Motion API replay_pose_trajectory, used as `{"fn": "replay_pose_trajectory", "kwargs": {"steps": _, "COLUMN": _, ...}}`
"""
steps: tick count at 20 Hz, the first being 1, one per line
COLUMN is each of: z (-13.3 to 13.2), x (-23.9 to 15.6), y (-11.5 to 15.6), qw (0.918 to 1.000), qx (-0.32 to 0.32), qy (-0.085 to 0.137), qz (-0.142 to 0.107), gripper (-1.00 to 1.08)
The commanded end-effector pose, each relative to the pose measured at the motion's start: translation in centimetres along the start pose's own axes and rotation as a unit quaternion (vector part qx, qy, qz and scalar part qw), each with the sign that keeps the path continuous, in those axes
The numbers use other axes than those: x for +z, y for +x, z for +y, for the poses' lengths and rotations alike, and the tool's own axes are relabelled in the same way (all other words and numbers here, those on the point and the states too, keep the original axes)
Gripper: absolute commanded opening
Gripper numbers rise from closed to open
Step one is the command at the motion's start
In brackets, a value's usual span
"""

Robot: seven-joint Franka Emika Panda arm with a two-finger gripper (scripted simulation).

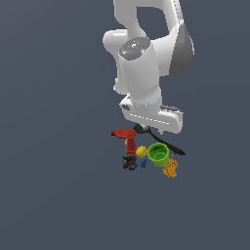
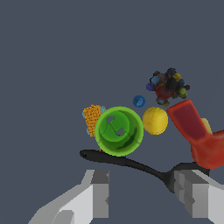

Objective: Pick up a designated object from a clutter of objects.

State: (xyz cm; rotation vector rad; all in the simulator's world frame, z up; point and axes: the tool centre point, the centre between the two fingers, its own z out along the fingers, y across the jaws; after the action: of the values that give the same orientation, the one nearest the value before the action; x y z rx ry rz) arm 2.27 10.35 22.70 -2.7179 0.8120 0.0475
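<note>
The tool [image 2: 142, 192] hangs wide open and empty above the pile. The green cup [image 2: 119, 130] sits upright between the yellow ball [image 2: 155, 120] and orange lattice [image 2: 92, 118], beside the black spoon [image 2: 131, 164]. It looks light, rigid, maybe slick; pinching across its thick rim seems best.

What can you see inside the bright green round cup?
Inside the bright green round cup the wrist view shows only its own green floor and shadowed wall; nothing lies in it. The exterior view shows just a dark interior.
</note>
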Motion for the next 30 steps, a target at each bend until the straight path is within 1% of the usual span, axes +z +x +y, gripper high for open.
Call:
{"fn": "replay_pose_trajectory", "kwargs": {"steps": 1, "z": -0.3, "x": 1.6, "y": -0.4, "qw": 0.9986, "qx": 0.050, "qy": 0.017, "qz": -0.004, "gripper": 0.28}}
{"fn": "replay_pose_trajectory", "kwargs": {"steps": 3, "z": -0.5, "x": 2.8, "y": -0.6, "qw": 0.9955, "qx": 0.089, "qy": 0.029, "qz": -0.008, "gripper": 0.28}}
{"fn": "replay_pose_trajectory", "kwargs": {"steps": 5, "z": -0.6, "x": 4.1, "y": -0.9, "qw": 0.9907, "qx": 0.130, "qy": 0.040, "qz": -0.011, "gripper": 0.28}}
{"fn": "replay_pose_trajectory", "kwargs": {"steps": 8, "z": -0.5, "x": 5.9, "y": -1.3, "qw": 0.9799, "qx": 0.192, "qy": 0.053, "qz": -0.015, "gripper": 0.28}}
{"fn": "replay_pose_trajectory", "kwargs": {"steps": 10, "z": -0.3, "x": 7.0, "y": -1.5, "qw": 0.9703, "qx": 0.234, "qy": 0.060, "qz": -0.017, "gripper": 0.28}}
{"fn": "replay_pose_trajectory", "kwargs": {"steps": 15, "z": 0.5, "x": 9.6, "y": -2.1, "qw": 0.9419, "qx": 0.327, "qy": 0.072, "qz": -0.020, "gripper": 0.28}}
{"fn": "replay_pose_trajectory", "kwargs": {"steps": 19, "z": 1.2, "x": 11.1, "y": -2.5, "qw": 0.9205, "qx": 0.383, "qy": 0.076, "qz": -0.019, "gripper": 0.28}}
{"fn": "replay_pose_trajectory", "kwargs": {"steps": 22, "z": 1.7, "x": 12.0, "y": -2.7, "qw": 0.9072, "qx": 0.413, "qy": 0.077, "qz": -0.019, "gripper": 0.28}}
{"fn": "replay_pose_trajectory", "kwargs": {"steps": 24, "z": 1.9, "x": 12.3, "y": -2.8, "qw": 0.9004, "qx": 0.428, "qy": 0.078, "qz": -0.018, "gripper": 0.28}}
{"fn": "replay_pose_trajectory", "kwargs": {"steps": 26, "z": 2.1, "x": 12.6, "y": -2.9, "qw": 0.8953, "qx": 0.438, "qy": 0.078, "qz": -0.017, "gripper": 0.28}}
{"fn": "replay_pose_trajectory", "kwargs": {"steps": 28, "z": 2.2, "x": 12.8, "y": -2.9, "qw": 0.8922, "qx": 0.444, "qy": 0.078, "qz": -0.017, "gripper": 0.28}}
{"fn": "replay_pose_trajectory", "kwargs": {"steps": 30, "z": 2.2, "x": 12.8, "y": -2.9, "qw": 0.8912, "qx": 0.447, "qy": 0.078, "qz": -0.017, "gripper": 0.28}}
